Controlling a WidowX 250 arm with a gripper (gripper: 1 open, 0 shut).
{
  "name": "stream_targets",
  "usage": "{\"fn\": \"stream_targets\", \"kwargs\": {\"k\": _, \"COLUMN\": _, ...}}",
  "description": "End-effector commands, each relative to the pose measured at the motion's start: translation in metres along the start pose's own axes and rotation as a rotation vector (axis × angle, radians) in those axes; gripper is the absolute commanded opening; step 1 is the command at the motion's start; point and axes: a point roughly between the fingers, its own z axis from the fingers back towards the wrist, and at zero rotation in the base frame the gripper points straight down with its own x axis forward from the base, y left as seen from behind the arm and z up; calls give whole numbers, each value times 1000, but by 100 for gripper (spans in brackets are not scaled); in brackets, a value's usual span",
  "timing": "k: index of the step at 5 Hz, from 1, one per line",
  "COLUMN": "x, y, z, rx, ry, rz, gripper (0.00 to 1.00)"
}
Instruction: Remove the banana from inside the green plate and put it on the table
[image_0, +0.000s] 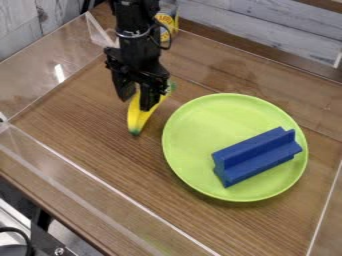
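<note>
Pincer: gripper (142, 92) points straight down, fingers at the banana; a grip cannot be told
Banana: banana (140, 113) is seen against the table (80, 140), just left of the green plate (201, 150) rim, toward the far-left corner
Relation: banana sits directly beneath the fingers
Plate: only a blue block (257, 154) inside
Judgement: placing looks nearly done; if still gripped, let go, then lift straight up

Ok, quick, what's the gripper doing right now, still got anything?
Gripper: jaws at the small curved yellow toy banana, which is seen against the brown wood-grain table; a grip cannot be told.
</note>
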Motion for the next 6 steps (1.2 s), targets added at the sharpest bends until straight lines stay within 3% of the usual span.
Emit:
{"fn": "stream_targets", "kwargs": {"k": 1, "x": 4, "y": 3, "z": 14, "rx": 0, "ry": -46, "rz": 16, "gripper": 100}}
{"fn": "stream_targets", "kwargs": {"k": 4, "x": 2, "y": -3, "z": 39, "rx": -52, "ry": -76, "rz": 42, "gripper": 100}}
{"fn": "stream_targets", "kwargs": {"k": 6, "x": 14, "y": -13, "z": 59, "rx": -63, "ry": -95, "rz": 23, "gripper": 100}}
